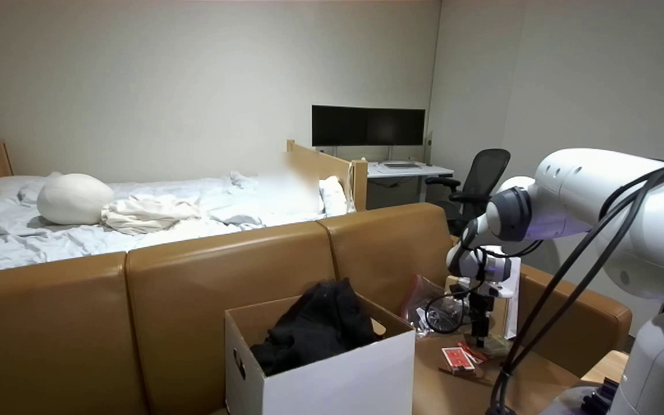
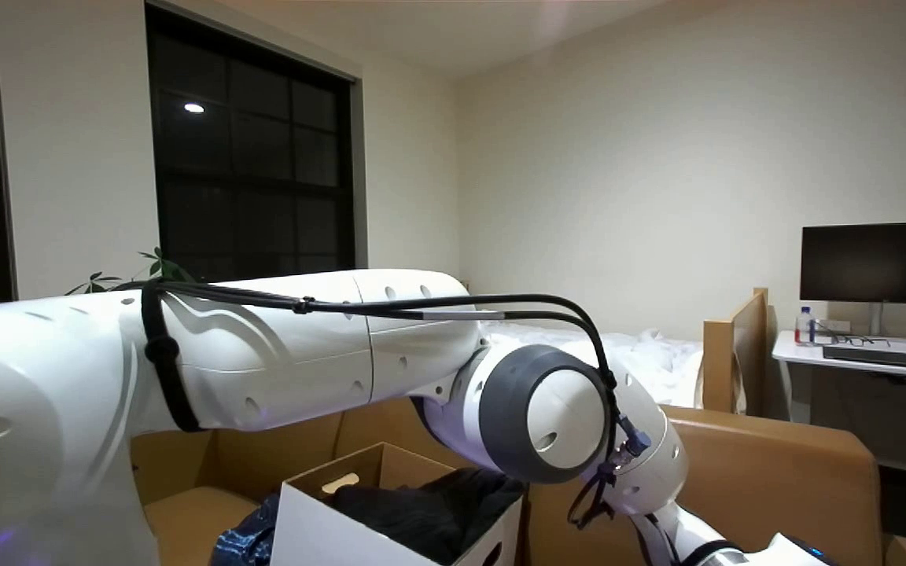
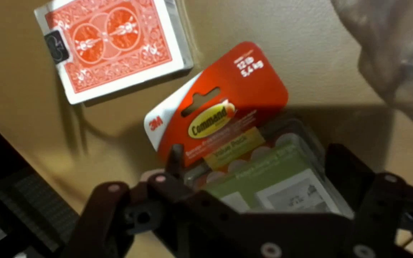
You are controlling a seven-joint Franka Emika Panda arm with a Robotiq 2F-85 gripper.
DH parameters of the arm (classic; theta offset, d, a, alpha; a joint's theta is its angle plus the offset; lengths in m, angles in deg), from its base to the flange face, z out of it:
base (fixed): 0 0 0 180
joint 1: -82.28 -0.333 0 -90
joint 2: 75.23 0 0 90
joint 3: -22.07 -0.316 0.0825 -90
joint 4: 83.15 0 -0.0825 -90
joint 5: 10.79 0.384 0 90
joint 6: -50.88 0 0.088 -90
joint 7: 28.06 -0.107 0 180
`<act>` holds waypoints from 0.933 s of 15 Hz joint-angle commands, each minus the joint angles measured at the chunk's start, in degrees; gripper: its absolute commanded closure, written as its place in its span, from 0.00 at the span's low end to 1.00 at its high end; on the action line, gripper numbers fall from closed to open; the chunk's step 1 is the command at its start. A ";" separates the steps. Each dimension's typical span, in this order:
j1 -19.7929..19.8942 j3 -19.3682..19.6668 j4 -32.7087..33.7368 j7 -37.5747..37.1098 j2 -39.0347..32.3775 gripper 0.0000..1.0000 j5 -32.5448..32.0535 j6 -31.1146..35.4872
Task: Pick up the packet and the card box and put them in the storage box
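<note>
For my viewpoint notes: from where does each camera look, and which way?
In an exterior view: in front of the sofa, facing it and bed; arm at picture right, claw visible.
In an exterior view: close by the arm, facing window and desk; arm at picture left, claw unseen.
Wrist view: above the claw, facing down at card box and packet; claw showing, open.
Both exterior views share storage box, sofa, bed.

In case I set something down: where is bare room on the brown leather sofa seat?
The seat is bare between the flat red card box and clear plastic bag, and between card box and white cardboard storage box; crowded where the black fingers flank the red and green packet.
</note>
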 commanded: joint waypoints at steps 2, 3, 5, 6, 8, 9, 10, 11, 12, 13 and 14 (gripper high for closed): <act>1.34 -2.60 0.19 -8.51 0.01 0.00 -7.12 -3.62; 1.49 -3.06 0.27 -9.42 0.03 0.00 -8.09 -3.81; 1.81 -3.83 0.45 -11.21 0.09 0.00 -9.49 -3.71; 2.08 -4.28 0.62 -11.71 0.11 0.00 -9.99 -3.72; 3.07 -5.21 1.18 -12.36 0.12 0.00 -10.14 -3.40; 1.66 -2.22 1.38 -10.23 0.13 0.00 -5.07 -3.77; 2.35 -2.15 1.85 -10.45 0.14 0.00 -4.21 -3.66; 3.29 -1.95 2.40 -10.43 0.15 0.00 -3.00 -3.20; 4.09 -1.71 2.80 -10.63 0.17 0.00 -1.92 -2.90; 4.70 -1.38 3.26 -11.17 0.19 0.00 -1.12 -3.16; 5.28 -1.13 3.57 -11.39 0.21 0.00 -0.58 -3.35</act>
